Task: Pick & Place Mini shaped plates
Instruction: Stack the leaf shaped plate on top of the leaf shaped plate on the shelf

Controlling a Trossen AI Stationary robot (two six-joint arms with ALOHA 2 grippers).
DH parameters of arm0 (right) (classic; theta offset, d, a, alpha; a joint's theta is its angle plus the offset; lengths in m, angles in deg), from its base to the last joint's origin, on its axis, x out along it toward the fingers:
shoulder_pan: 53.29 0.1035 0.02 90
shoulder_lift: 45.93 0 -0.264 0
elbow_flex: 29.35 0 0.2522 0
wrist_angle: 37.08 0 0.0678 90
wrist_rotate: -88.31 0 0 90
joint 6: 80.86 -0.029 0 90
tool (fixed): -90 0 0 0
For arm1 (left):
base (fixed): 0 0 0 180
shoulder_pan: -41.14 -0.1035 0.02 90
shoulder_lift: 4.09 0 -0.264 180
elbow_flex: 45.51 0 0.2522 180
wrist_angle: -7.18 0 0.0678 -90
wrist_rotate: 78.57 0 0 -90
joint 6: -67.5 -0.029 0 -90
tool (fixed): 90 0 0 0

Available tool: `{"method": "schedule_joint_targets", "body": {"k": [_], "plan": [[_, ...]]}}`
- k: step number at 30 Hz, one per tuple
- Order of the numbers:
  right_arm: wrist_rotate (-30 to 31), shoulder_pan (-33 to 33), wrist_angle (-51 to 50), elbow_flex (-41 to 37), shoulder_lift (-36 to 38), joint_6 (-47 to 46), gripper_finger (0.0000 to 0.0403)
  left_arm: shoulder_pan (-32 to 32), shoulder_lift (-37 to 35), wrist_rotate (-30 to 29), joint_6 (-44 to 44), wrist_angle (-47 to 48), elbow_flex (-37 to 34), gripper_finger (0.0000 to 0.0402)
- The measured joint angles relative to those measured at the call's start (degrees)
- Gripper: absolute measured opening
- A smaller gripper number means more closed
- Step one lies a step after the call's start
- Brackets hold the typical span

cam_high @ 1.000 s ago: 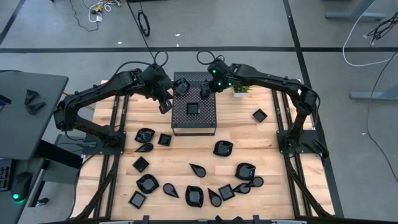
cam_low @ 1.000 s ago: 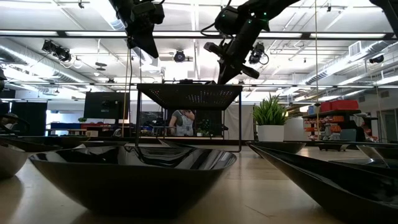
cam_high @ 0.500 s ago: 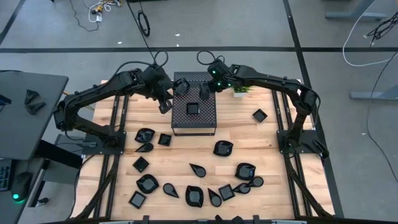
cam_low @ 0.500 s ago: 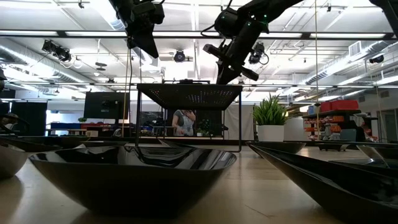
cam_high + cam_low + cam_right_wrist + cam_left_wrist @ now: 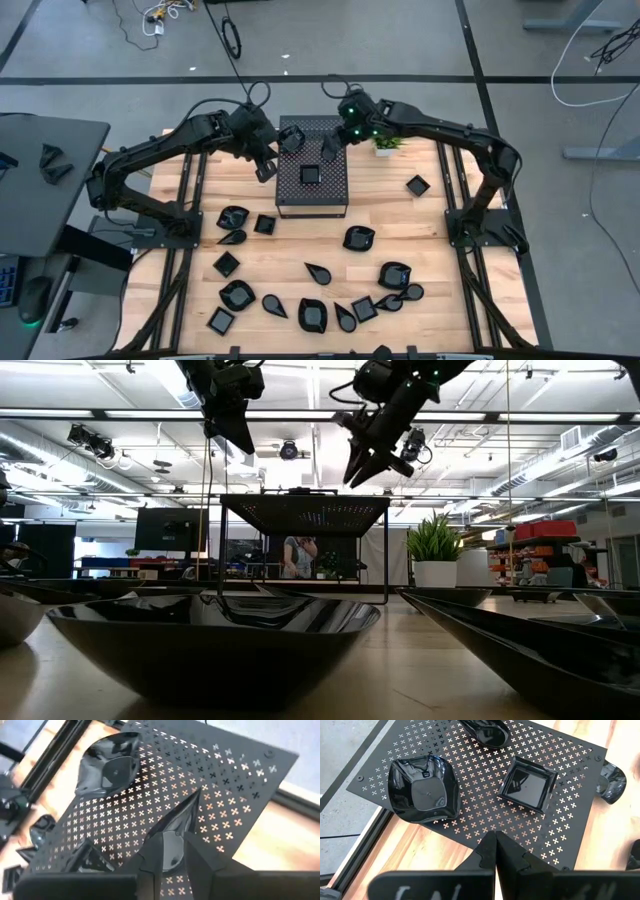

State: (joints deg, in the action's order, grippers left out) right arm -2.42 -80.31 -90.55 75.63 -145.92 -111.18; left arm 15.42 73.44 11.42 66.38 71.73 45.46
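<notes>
From above, three small dishes sit on the perforated box; the low view shows the right gripper parted and empty above it, the left gripper closed.

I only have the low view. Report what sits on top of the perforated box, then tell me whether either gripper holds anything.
Observer: Three mini plates lie on the perforated box: a rounded plate, a square plate and a teardrop plate.
Operator: Now the right gripper.
Observer: The right gripper is open and empty. Its wrist view shows the teardrop plate lying flat on the box just ahead of its fingers.
Operator: And the left.
Observer: The left gripper is shut and empty, at the box's left edge.
</notes>
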Motion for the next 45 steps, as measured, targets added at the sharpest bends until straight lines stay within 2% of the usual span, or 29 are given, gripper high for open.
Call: {"method": "schedule_joint_targets", "body": {"k": [8,12,15,20,23,26,30,36,40,45], "plan": [[0.3,0.5,-5.1,0.0,6.0,8.5,0.0080,0.0,0.0,0.0,0.6,0.1,0.0,0.0003],[3.5,3.1,-9.5,0.0,7.9,12.9,0.0080,0.0,0.0,0.0,3.7,2.0,0.0,0.0003],[7.9,5.5,-14.1,0.0,8.0,13.9,0.0080,0.0,0.0,0.0,6.8,8.5,0.0,0.0003],[13.7,8.6,-17.4,0.0,8.0,13.8,0.0080,0.0,0.0,0.0,9.9,27.2,-0.1,0.0003],[14.8,9.8,-18.7,0.0,8.8,13.7,0.0080,-0.2,-0.9,0.4,12.8,31.1,-1.9,0.0011],[15.4,10.3,-20.6,0.0,10.2,15.5,0.0080,-2.1,-4.4,3.5,13.9,30.3,-6.8,0.0039],[18.3,10.6,-22.6,0.0,12.1,17.7,0.0080,-4.0,-7.2,5.0,13.8,27.0,-15.4,0.0097],[21.5,10.6,-21.2,0.0,14.6,19.1,0.0080,-5.4,-5.9,7.7,14.9,18.3,-27.0,0.0173],[21.5,10.6,-19.2,0.0,15.1,20.2,0.0080,-5.4,-4.4,7.3,15.5,11.6,-32.0,0.0194],[21.3,10.6,-16.9,0.0,15.1,21.2,0.0080,-5.4,-2.5,6.9,14.2,6.3,-35.1,0.0194]]}}
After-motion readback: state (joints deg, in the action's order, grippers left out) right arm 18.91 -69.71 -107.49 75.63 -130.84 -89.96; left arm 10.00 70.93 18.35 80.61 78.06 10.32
